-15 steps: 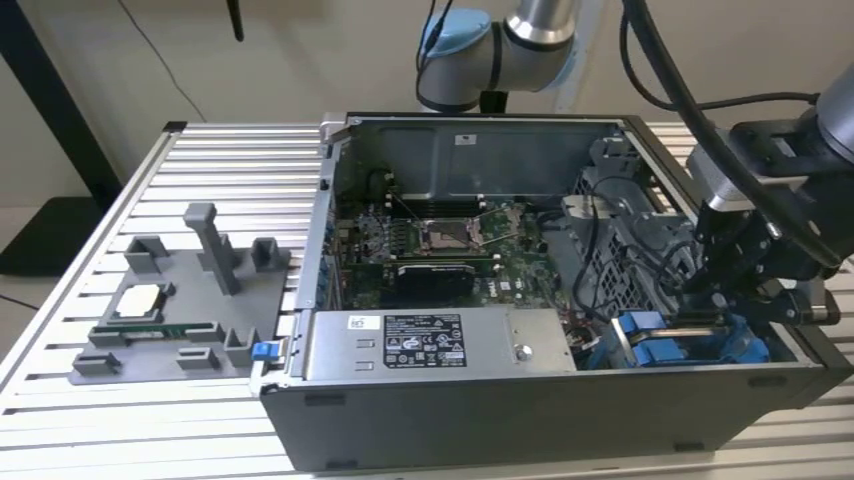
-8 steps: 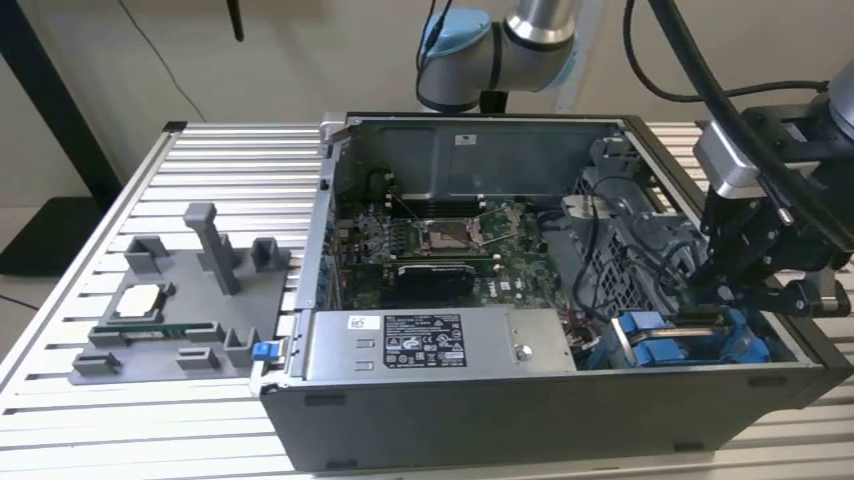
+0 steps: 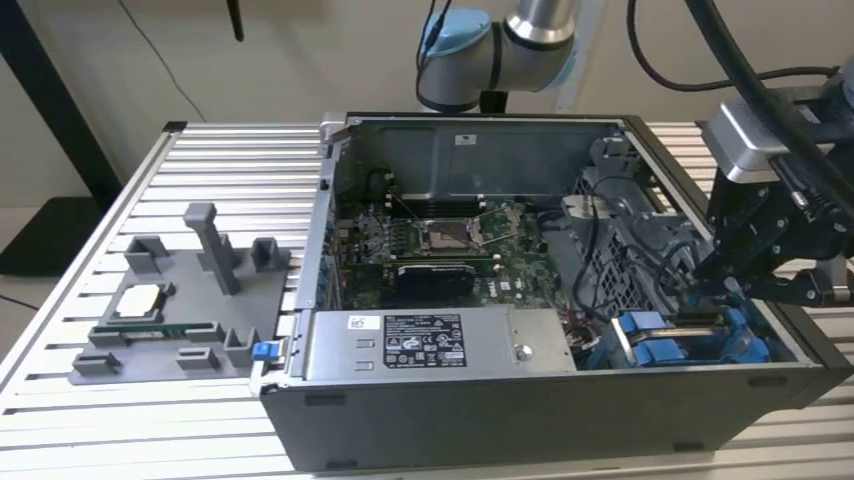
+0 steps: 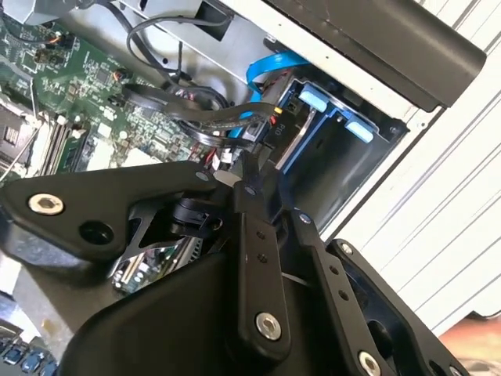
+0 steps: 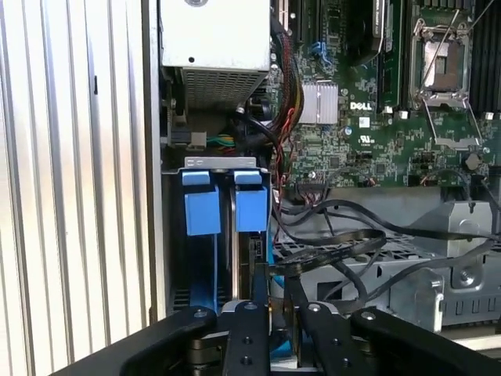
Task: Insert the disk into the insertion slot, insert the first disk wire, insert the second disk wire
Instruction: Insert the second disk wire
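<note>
My gripper (image 3: 727, 290) hangs over the front right corner of the open computer case, right above the insertion slot (image 3: 694, 345). The slot is a grey metal bay (image 5: 223, 164) with blue tabs (image 5: 250, 210). The disk seems to sit inside it; I make out little more than its blue frame (image 4: 313, 100). In both wrist views the black fingers (image 4: 249, 200) stand apart, and the open gripper (image 4: 244, 168) is near the end of a flat black disk wire (image 4: 188, 113) beside the bay. That wire (image 5: 344, 243) loops back across the case toward the motherboard.
The green motherboard (image 3: 441, 240) and the silver power supply (image 3: 427, 345) fill the case. More black cables (image 3: 601, 260) lie tangled near the bay. On the slatted table at the exterior view's left stands a grey fixture tray (image 3: 174, 300) carrying a square processor chip (image 3: 140, 298).
</note>
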You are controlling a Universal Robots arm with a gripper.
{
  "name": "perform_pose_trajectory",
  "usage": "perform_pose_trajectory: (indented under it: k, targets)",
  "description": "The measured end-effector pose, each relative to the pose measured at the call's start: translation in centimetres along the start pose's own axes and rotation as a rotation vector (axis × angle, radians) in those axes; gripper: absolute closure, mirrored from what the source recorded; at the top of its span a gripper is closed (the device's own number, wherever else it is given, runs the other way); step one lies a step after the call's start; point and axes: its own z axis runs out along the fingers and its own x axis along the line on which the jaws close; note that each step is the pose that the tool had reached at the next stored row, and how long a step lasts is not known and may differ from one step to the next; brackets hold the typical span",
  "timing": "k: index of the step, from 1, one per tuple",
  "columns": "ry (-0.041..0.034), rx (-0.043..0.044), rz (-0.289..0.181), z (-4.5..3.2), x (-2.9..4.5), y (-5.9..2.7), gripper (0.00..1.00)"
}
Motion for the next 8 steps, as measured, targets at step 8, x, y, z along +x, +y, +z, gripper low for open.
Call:
perform_pose_trajectory:
  k: [8]
  targets:
    - [0.0,0.0,0.0,-0.34,-0.06,-0.01,0.0]
